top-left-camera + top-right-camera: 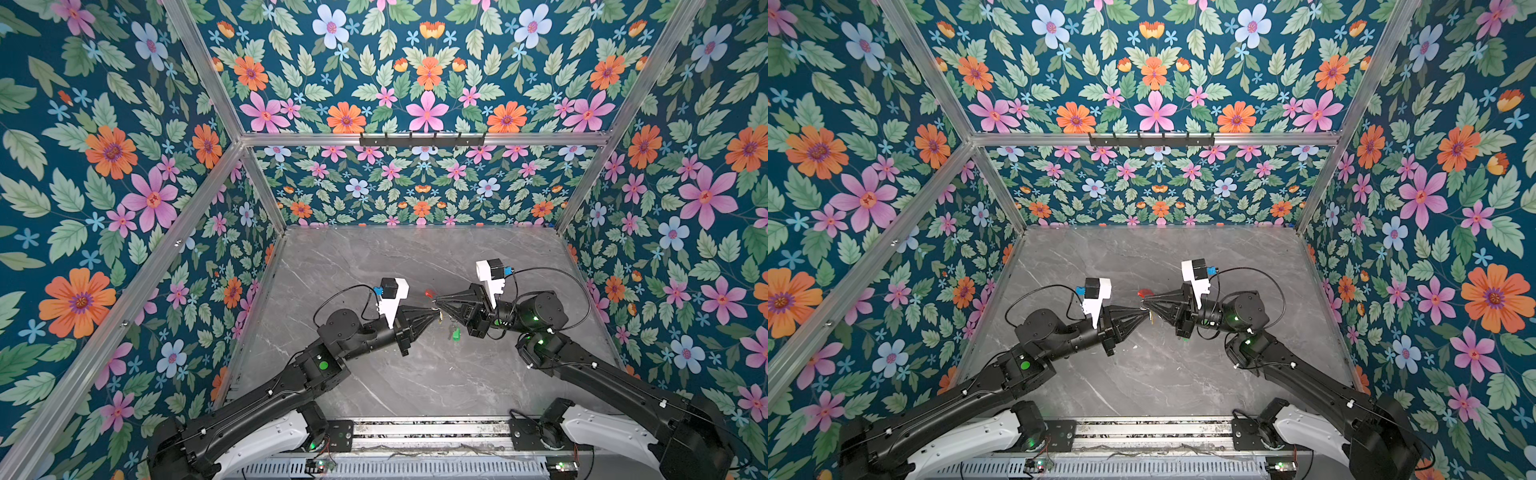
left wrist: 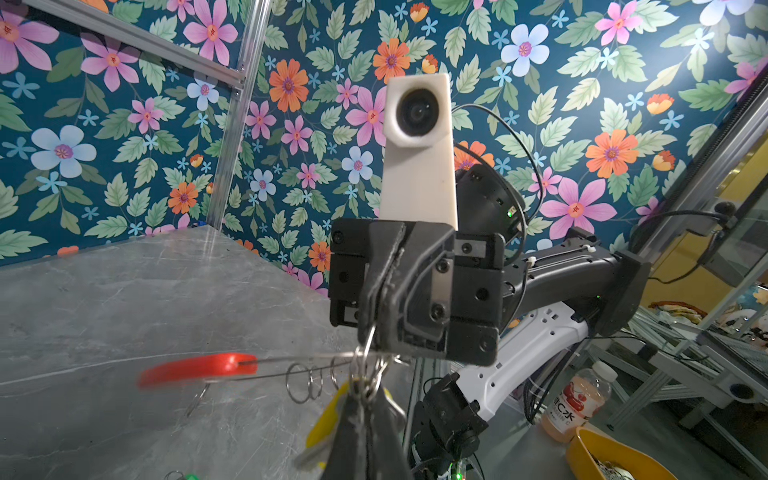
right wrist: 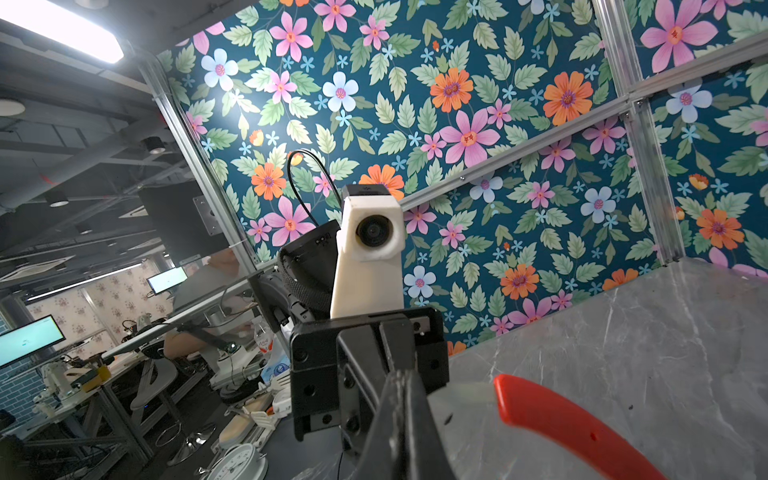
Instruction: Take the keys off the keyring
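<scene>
Both pinch tight — the right gripper (image 2: 369, 330) on the thin, bendy keyring (image 2: 199, 369), the left gripper (image 2: 365, 397) seemingly on the yellow-tag key (image 2: 328, 415); it looks light and slippery, so hold the flat tag.

A smooth, faintly glossy finish is shown by the grey veined stone-look tabletop (image 1: 415, 374). The large dark thin-wire hoop keyring (image 2: 199, 368) is fitted with a glossy red plastic arc, and small silver split rings (image 2: 305, 384) of polished metal wire are threaded on it. Smooth plastic is seen on the yellow-tagged key (image 2: 328, 415) and the green-tagged key (image 1: 456, 333). Matt black plastic, faintly ridged, is used for the left gripper (image 2: 365, 392) and right gripper (image 2: 370, 336). The white camera mount (image 2: 417, 166) is matt plastic; the silver frame bars (image 1: 299, 139) are brushed metal.
</scene>
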Controlling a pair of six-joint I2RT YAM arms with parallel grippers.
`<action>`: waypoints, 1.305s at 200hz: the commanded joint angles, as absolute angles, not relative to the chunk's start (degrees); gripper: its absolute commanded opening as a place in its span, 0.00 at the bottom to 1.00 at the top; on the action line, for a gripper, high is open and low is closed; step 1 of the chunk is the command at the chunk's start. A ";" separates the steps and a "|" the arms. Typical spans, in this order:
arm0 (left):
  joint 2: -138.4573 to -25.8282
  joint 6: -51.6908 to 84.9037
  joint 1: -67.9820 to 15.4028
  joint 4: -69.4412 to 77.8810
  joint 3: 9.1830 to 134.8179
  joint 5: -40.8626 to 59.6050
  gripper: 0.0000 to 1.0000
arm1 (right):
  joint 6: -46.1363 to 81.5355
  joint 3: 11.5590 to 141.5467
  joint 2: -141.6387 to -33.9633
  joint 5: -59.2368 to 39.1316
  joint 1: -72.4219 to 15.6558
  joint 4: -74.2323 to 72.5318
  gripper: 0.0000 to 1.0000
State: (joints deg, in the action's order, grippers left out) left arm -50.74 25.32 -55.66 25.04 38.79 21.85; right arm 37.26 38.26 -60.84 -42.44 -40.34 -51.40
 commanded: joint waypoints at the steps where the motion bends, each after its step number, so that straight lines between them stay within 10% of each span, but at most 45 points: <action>1: -51.77 25.84 -55.81 29.20 39.81 21.18 0.00 | 38.97 38.94 -61.45 -46.14 -41.26 -52.07 0.00; 49: -49.64 24.28 -55.79 23.28 41.37 20.08 0.00 | 31.22 40.60 -56.66 -45.03 -41.26 -38.38 0.00; 83: -48.13 22.96 -55.77 19.16 42.52 19.64 0.19 | 27.81 41.50 -54.60 -44.67 -41.31 -30.55 0.00; 261: -45.37 20.95 -55.81 10.37 43.85 19.76 0.24 | 11.72 52.93 -50.91 -40.97 -41.29 4.75 0.00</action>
State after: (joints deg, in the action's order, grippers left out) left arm -45.80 22.22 -55.88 11.46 43.11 19.29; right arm 15.51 51.18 -50.83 -41.85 -41.25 -0.89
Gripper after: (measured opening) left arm 0.217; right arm 0.050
